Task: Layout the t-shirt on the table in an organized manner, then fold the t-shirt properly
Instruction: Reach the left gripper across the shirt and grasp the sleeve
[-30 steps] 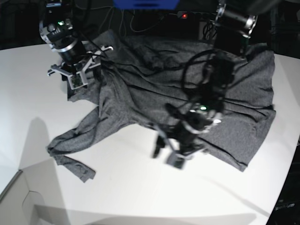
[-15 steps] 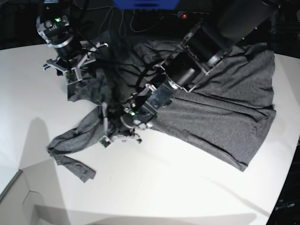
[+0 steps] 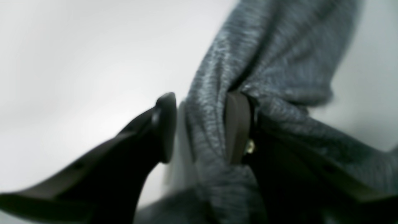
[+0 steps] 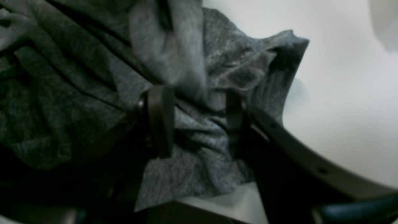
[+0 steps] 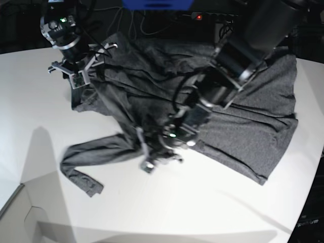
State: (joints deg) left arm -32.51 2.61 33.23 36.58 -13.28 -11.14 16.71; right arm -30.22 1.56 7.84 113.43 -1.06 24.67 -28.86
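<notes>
On the table [image 5: 152,202], the t-shirt's [image 5: 253,111] sleeve [image 5: 96,152] points left.

Both arms are black and silver-ringed with green lights, loose cables, and curved dark fingers [image 3: 164,127].

The left gripper [image 5: 152,154] has swung back rightward, out toward the near bench edge, dragging a fold of the heather dark-grey knit t-shirt [image 5: 243,121] with it. The long sleeve [image 5: 96,152] at near left is pulled straighter and flatter, baring more of the smooth white bench [image 5: 45,121] beside it.
</notes>
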